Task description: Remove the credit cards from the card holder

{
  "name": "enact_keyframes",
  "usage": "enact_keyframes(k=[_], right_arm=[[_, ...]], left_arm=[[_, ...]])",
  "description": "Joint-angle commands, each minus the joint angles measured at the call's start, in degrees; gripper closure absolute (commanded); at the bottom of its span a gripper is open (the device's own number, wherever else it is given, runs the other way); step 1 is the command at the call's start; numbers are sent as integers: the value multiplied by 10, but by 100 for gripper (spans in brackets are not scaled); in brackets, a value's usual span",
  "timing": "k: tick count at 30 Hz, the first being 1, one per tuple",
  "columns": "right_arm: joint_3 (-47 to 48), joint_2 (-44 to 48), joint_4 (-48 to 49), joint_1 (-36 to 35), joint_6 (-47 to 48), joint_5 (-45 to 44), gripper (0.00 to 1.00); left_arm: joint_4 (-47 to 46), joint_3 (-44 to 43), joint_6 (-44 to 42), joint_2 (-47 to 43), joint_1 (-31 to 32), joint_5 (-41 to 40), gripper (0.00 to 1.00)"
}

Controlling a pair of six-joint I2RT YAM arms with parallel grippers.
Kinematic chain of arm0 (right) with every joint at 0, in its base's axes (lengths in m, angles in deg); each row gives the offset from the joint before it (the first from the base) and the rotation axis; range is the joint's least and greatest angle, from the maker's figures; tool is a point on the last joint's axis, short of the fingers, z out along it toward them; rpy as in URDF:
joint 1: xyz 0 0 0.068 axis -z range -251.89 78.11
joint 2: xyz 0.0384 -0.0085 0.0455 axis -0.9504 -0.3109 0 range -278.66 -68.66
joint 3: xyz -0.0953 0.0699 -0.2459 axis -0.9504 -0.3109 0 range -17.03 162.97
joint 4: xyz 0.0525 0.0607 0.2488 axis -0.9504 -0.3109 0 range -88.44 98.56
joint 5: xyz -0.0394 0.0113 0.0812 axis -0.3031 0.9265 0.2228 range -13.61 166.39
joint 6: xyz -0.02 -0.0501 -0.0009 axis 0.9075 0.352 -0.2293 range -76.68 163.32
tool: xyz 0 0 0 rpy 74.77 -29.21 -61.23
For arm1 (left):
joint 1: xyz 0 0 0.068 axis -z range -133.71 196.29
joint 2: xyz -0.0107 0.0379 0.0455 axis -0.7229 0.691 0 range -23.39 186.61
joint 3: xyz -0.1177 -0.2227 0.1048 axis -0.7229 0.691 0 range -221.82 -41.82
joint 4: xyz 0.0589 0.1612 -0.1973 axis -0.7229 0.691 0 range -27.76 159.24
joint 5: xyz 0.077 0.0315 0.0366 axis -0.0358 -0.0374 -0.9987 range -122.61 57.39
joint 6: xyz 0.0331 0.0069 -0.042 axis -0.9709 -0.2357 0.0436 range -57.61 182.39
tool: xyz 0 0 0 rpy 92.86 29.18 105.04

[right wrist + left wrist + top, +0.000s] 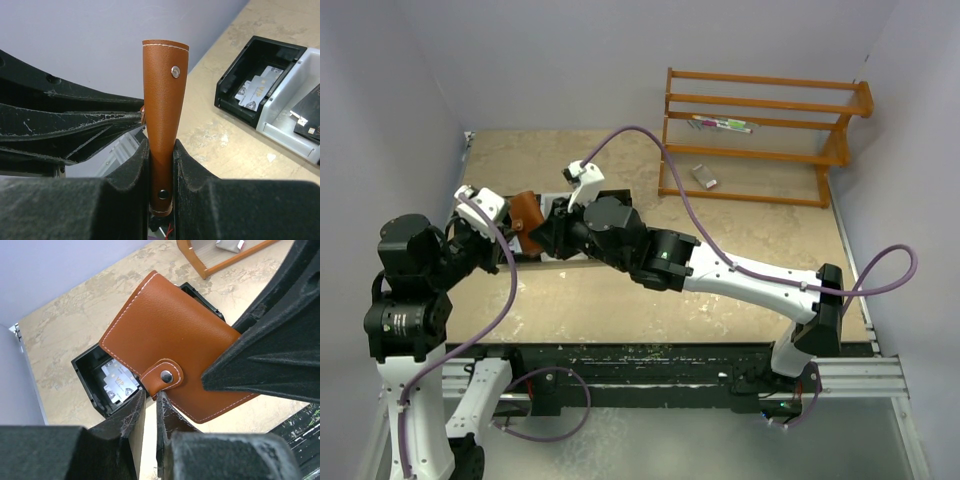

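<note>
The brown leather card holder is folded shut, its snap tab fastened, and it hangs in the air over the table's left side. My right gripper is shut on its lower end and holds it upright. My left gripper has its tips pinched on the edge of the snap tab. One right finger crosses the holder's face. Any cards inside the holder are hidden. A pale silvery card lies in the tray's black compartment, and also shows in the right wrist view.
A black-and-white compartment tray sits under the arms; a dark card lies in its white compartment. An orange wooden rack stands at the back right with pens and a small grey object.
</note>
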Motion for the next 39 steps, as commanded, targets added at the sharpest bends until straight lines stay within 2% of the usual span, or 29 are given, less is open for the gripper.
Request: enact_keyframes(k=[1,6,12,18,22,25,29,32,39], right_arm=[[-1,33,-8,-21,-9,33,100],[19,17,-5,-21,-17,59,100],[34,4,-7,-21,-26,75,100],[69,-35,-21,-21,-52,80,100],[106,-66,-42,-24,-81,78,100],[115,-77,-48,-25,-102,74,100],[86,-64,-13,-28,-120,76,100],[65,-48,4,-28,-123,77,100],[37,-28,4,-28,-124,69,100]], left_arm=[[-52,-7,-33,-6,-12,6,94],[-34,27,-121,-37,-11,79,80],[-53,67,-204,-60,-11,20,80],[-69,88,-212,-74,-11,34,80],[-90,107,-219,-85,-12,14,82],[-118,122,-208,-99,-11,-8,87],[-156,136,-150,-104,-11,-53,100],[-168,134,-107,-103,-11,-69,100],[-170,115,-78,-102,-12,-56,100]])
